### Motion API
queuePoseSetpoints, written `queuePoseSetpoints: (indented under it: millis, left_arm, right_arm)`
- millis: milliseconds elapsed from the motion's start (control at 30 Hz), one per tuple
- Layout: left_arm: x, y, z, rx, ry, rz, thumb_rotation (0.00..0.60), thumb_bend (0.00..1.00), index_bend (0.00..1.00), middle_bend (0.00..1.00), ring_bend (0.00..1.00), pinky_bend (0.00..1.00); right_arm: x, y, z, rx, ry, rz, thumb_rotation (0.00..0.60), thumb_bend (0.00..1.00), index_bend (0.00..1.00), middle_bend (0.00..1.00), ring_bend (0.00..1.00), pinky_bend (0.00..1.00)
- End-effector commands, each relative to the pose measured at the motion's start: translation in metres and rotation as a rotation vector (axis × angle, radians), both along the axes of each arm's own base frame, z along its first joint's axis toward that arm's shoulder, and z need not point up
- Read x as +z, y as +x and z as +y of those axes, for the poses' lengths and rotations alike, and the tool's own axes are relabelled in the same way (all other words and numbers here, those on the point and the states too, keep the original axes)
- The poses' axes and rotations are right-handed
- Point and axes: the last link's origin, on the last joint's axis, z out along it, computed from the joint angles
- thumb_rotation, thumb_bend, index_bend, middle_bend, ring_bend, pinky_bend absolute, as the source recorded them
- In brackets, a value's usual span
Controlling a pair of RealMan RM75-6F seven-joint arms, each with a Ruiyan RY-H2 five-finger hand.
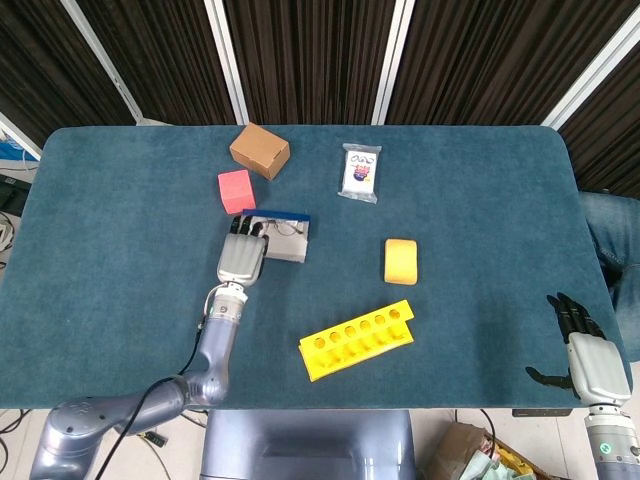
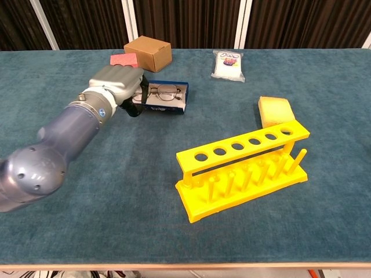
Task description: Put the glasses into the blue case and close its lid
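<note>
Brightness: both views bright and evenly lit.
Light source: overhead, diffuse.
Shadows: soft and short, clearest under the yellow tube rack (image 2: 243,171).
Glare: mild sheen on the left arm's (image 2: 55,147) grey shell and the plastic packet (image 2: 228,64).
Focus: sharp throughout, no motion blur.
Distortion: table edges (image 1: 300,127) bow slightly in the head view.
</note>
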Motion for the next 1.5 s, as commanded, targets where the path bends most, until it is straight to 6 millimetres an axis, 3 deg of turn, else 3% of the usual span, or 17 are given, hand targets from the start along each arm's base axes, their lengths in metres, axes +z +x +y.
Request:
queuePoseSetpoints:
  millis: [33, 200, 467, 933, 1500]
  left_arm:
    - [0.025, -0.019, -0.017, 0.003, 0.003, 0.001, 0.6, 0.43, 0.59, 0.25, 0.07, 0.09]
    - [0.049, -0.037, -0.038, 0.02, -0.014, 0.011, 0.6, 0.43, 0.59, 0.25, 0.07, 0.09]
    - [0.057, -0.043, -0.046, 0.05, -0.049, 0.013, 0.6, 0.43, 0.59, 0.24, 0.07, 0.08]
    - [0.05, -0.006, -0.032, 0.006, -0.042, 0.022, 0.6, 0.43, 0.59, 0.24, 0.07, 0.08]
    - [0.048, 0.003, -0.001, 0.066, 0.0, 0.038, 0.6, 0.43, 0.59, 0.24, 0.07, 0.08]
  right_arm:
    - [0.0, 0.0, 0.0, 0.001, 0.0, -0.001, 0.6, 0.0, 0.0, 0.0, 0.0, 0.18]
    - [0.0, 0.001, 0.001, 0.002, 0.001, -0.005, 0.6, 0.0, 0.0, 0.0, 0.0, 0.18]
    - [0.0, 0.001, 0.001, 0.001, 0.003, -0.003, 0.6, 0.0, 0.0, 0.0, 0.0, 0.18]
    - [0.0, 0.0, 0.0, -0.005, 0.007, -0.007, 0.6, 0.0, 0.0, 0.0, 0.0, 0.18]
    - [-0.001, 0.0, 0.001, -0.013, 0.014, -0.007, 0.6, 0.0, 0.0, 0.0, 0.0, 0.18]
